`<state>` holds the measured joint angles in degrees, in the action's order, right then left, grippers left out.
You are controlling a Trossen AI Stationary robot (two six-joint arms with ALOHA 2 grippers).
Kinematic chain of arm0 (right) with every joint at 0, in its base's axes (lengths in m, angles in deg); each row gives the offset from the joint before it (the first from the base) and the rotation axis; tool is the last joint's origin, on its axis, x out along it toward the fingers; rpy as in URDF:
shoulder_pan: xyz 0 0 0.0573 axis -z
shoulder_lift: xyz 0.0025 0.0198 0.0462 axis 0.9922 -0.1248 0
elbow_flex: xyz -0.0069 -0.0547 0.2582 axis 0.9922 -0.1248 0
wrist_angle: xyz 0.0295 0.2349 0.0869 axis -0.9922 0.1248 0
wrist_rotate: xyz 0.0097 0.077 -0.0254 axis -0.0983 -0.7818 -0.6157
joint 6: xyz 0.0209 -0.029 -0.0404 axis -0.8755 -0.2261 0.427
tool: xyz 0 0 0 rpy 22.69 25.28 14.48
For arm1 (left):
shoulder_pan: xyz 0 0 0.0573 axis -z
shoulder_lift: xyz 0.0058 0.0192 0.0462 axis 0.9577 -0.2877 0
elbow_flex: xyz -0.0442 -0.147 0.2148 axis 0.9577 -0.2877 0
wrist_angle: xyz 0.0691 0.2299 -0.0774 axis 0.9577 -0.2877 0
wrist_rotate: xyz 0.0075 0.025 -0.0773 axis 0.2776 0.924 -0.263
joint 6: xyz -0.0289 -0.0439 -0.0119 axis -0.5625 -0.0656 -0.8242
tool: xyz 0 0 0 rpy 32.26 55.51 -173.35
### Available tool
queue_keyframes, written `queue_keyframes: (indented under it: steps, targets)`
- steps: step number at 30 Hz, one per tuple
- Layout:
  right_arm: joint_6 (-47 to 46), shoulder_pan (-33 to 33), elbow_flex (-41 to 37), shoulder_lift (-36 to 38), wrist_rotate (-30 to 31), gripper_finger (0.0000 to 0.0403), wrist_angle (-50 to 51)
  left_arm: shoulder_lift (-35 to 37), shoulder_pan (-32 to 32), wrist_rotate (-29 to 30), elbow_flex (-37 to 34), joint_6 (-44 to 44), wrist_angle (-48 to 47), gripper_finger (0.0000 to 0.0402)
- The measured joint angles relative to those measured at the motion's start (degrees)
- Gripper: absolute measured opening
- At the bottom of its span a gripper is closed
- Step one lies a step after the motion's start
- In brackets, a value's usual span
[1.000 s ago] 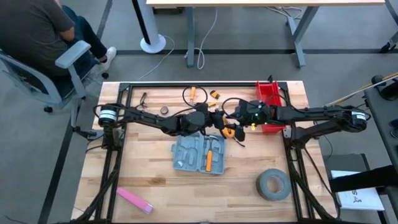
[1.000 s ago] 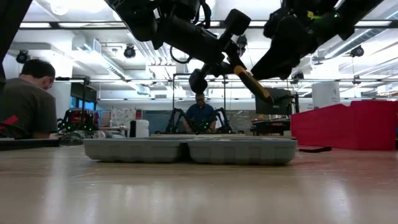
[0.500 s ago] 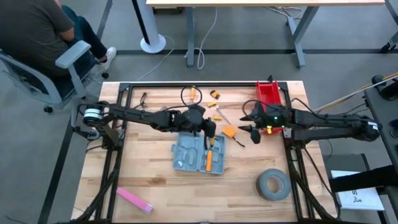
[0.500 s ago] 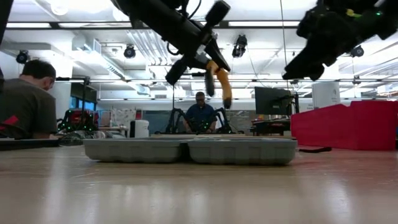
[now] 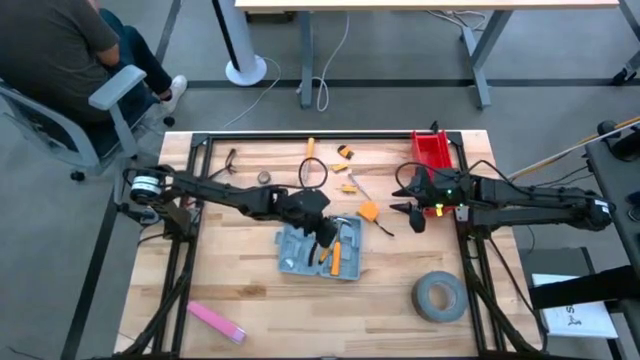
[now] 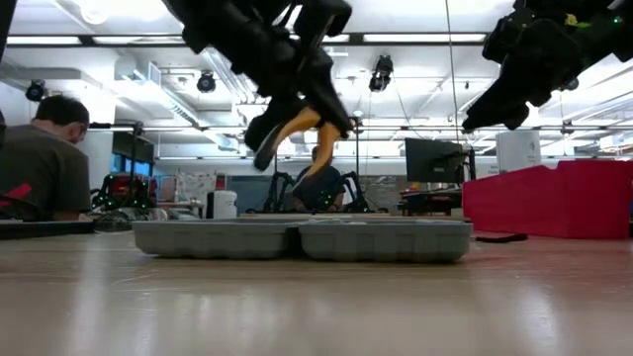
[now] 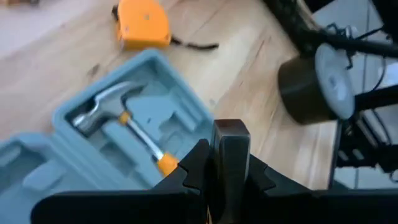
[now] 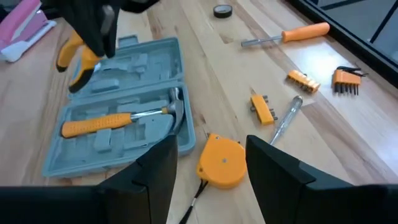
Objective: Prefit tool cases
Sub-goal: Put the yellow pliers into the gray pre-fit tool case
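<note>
One arm matters for you now: the left gripper (image 5: 322,240), closed on orange-handled pliers (image 6: 297,129), hangs directly above the open tool case (image 5: 320,250) at mid-table, while the right gripper (image 5: 415,218), fingers apart and empty, waits well aside.

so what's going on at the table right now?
The robot is filling the open blue-grey tool case in the middle of the table. The left claw hangs over the case, shut on an orange-handled tool. A hammer already lies in its recess. The right claw waits open beside the red bin, near the orange tape measure. A screwdriver and small bit holders lie loose on the wood.
</note>
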<state>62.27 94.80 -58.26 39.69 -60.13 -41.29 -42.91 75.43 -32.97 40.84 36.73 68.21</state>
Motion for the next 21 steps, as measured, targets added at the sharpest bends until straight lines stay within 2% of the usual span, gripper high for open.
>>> queue_keyframes:
  steps: [8, 14, 21]
  targets:
    - [-1.59, 0.02, 0.00, -0.18, 0.11, 0.0166, 0.07, 0.00, 0.83, 0.12, -4.70, 1.62, 1.22, 0.0031]
    - [-3.09, 0.02, 0.00, -0.16, 0.13, 0.0160, 0.00, 0.00, 0.92, 0.15, -9.16, 2.41, 10.28, 0.0031]
    - [-3.13, 0.02, 0.00, -0.16, 0.13, 0.0151, 0.04, 0.04, 0.92, 1.21, -16.21, -2.14, 21.89, 0.0031]
